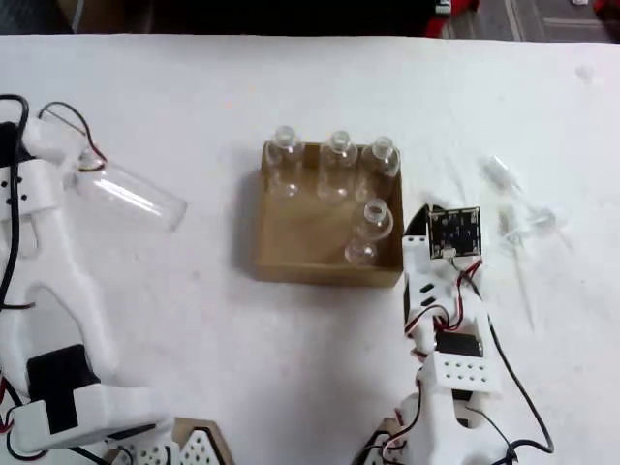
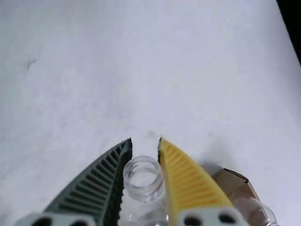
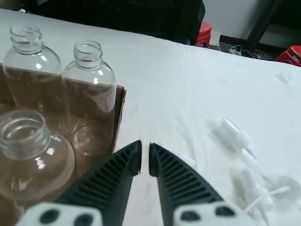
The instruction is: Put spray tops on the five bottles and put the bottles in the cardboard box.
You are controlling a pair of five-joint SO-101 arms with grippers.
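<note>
Uncapped bottle [image 2: 143, 178] within left tool [image 2: 145, 141]

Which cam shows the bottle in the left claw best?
High view: the whole clear bottle shows, without a spray top, left of the cardboard box. Left wrist view gives its open neck in the left claw, body cut off. Right wrist view faces the boxed bottles and loose spray tops.
</note>
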